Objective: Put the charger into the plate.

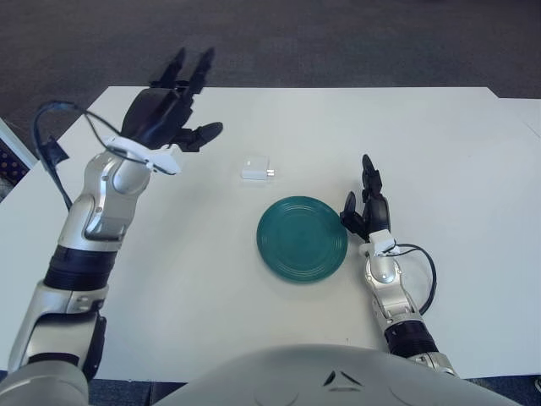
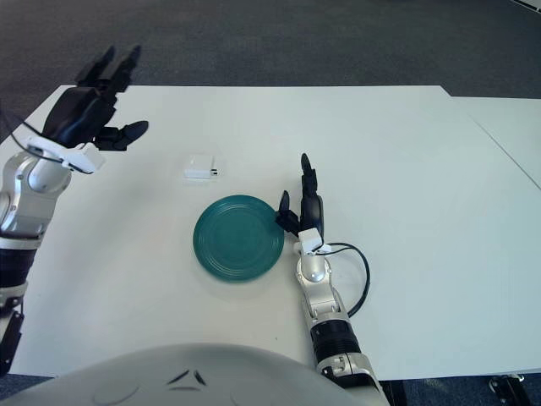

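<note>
One white charger (image 1: pixel 256 168) and one teal plate (image 1: pixel 303 238) lie on the white desk (image 1: pixel 423 152). The charger sits just beyond the plate's far-left rim, apart from it, prongs pointing right. The left hand (image 1: pixel 166 114) is raised far to the plate's left, fingers (image 1: pixel 203 134) spread and holding nothing. The right hand (image 1: pixel 367 210) shows just beside the plate's right rim, fingers extended, empty. Broad bare desk surrounds the plate; its far edge lies well beyond the charger.

Plate (image 1: pixel 302 238): teal, smooth glazed look, soft sheen. Charger (image 1: pixel 254 168): white smooth plastic, metal prongs. Table (image 1: pixel 439 152): white, matt. Floor (image 1: pixel 338 42): dark, rough carpet.
</note>
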Robot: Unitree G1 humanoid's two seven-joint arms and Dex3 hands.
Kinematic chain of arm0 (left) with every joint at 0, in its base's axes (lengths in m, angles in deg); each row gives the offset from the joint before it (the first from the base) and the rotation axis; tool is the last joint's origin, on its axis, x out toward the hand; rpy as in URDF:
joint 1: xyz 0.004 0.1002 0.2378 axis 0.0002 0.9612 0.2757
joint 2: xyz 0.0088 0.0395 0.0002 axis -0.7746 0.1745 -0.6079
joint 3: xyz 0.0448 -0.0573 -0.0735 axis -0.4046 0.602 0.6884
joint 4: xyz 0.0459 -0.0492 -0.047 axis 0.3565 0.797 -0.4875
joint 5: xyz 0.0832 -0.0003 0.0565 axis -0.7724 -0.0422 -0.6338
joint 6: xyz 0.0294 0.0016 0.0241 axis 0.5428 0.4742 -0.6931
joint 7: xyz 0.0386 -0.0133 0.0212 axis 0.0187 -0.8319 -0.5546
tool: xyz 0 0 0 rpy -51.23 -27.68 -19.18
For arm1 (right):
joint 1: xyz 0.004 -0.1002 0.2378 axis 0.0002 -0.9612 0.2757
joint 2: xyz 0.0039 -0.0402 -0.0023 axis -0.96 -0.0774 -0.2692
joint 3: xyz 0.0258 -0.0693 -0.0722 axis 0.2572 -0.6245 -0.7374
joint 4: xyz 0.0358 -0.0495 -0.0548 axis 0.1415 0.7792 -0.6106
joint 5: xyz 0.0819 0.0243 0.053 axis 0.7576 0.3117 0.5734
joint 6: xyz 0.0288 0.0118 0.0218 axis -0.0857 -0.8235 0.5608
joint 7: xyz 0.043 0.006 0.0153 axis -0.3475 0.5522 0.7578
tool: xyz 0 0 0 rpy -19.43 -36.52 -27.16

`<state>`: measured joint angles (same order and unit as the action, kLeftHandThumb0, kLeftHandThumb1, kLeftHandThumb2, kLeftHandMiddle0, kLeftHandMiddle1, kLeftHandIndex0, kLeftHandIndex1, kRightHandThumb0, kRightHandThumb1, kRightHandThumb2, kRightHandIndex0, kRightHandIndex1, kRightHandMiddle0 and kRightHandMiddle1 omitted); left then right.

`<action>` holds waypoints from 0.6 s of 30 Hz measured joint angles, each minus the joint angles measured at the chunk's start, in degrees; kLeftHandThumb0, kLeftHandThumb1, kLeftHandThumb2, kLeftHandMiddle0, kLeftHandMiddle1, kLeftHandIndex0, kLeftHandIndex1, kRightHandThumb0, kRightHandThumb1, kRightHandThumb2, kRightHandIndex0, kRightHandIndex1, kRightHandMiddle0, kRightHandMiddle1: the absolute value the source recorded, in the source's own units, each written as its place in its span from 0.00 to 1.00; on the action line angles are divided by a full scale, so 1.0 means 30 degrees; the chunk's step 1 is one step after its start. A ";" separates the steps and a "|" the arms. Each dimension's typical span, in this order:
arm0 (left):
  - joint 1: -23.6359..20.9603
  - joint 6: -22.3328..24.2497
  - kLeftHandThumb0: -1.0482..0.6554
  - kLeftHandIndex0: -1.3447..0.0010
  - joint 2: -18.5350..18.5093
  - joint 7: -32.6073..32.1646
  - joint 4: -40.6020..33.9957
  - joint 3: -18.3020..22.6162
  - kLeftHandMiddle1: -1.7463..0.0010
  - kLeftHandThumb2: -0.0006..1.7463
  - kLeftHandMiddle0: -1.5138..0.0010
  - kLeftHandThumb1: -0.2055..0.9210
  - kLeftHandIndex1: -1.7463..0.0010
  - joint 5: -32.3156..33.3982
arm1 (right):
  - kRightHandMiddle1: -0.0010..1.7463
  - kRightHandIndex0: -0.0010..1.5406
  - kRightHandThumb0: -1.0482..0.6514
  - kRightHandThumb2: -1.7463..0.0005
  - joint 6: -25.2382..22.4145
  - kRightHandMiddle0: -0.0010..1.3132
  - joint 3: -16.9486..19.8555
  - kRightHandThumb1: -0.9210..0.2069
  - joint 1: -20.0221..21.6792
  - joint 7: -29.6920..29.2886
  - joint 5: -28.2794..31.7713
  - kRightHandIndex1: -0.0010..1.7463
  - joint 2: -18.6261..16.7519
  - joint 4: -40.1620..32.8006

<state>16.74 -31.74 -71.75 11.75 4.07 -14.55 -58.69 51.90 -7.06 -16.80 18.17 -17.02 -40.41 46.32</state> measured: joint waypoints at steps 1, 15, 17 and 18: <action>-0.0226 -0.0112 0.00 0.92 -0.0062 0.0234 0.0396 -0.0382 1.00 0.29 1.00 1.00 0.95 -0.0273 | 0.08 0.01 0.06 0.46 0.0029 0.00 0.0014 0.00 0.0020 0.0011 0.0036 0.00 0.0002 0.0028; -0.3352 -0.4488 0.00 0.99 0.0203 -0.0832 0.9370 -0.4767 1.00 0.23 1.00 1.00 0.74 -0.3122 | 0.08 0.00 0.05 0.45 0.0377 0.00 0.0126 0.00 0.0363 0.0228 0.0673 0.00 -0.0105 0.0375; -0.3649 -0.5128 0.00 0.99 0.0199 -0.1208 1.0128 -0.5020 1.00 0.22 1.00 1.00 0.70 -0.3311 | 0.08 0.00 0.05 0.45 0.0376 0.00 0.0132 0.00 0.0366 0.0234 0.0693 0.00 -0.0100 0.0375; -0.3813 -0.5515 0.00 1.00 0.0196 -0.1475 1.0569 -0.5167 1.00 0.21 1.00 1.00 0.68 -0.3452 | 0.08 0.00 0.05 0.44 0.0376 0.00 0.0130 0.00 0.0373 0.0247 0.0692 0.00 -0.0093 0.0377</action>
<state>5.30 -48.29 -71.17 7.32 35.78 -30.05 -69.05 53.03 -6.67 -15.68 18.91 -14.94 -40.69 47.45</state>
